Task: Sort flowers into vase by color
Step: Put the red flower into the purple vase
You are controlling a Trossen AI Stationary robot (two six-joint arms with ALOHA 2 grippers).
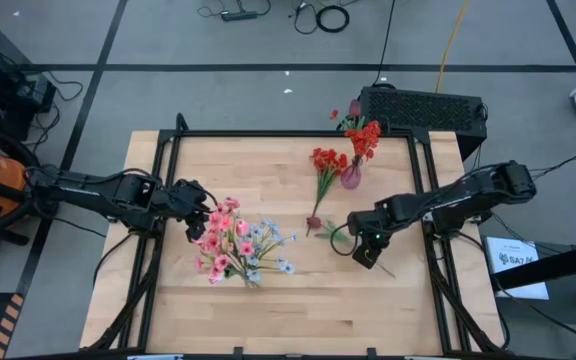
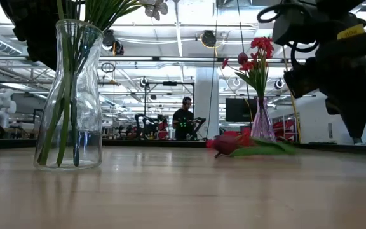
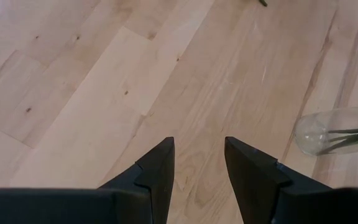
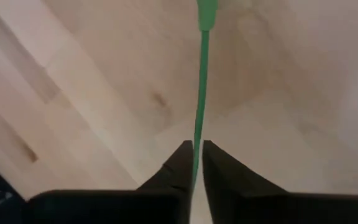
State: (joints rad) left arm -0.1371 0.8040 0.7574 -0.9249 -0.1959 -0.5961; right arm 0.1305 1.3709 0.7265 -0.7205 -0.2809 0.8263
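Pale wooden boards are making up the desk (image 1: pixel 298 300), with a large workshop stretching behind it. Near its middle the right hand (image 4: pixel 197 163) is hovering just above a thin green stem (image 4: pixel 199 106), its nearly closed fingers starting to open, low over the wood. That stem seems to belong to the red tulip (image 1: pixel 314 224) lying just ahead of this hand; farther beyond are a loose red spray (image 1: pixel 326 165) and the pink vase (image 1: pixel 351 176) already holding red flowers (image 1: pixel 365 138). The left hand (image 3: pixel 197 163) is hovering with fingers spread and empty, the clear vase (image 3: pixel 328 132) of pink and pale blue flowers (image 1: pixel 236 243) just beside it. Such a flower is probably very light and floppy, its stem slick and springy, so a grip fairly near the bud should be keeping the head from swinging. Blossoms are likely crushing easily and are best left untouched.
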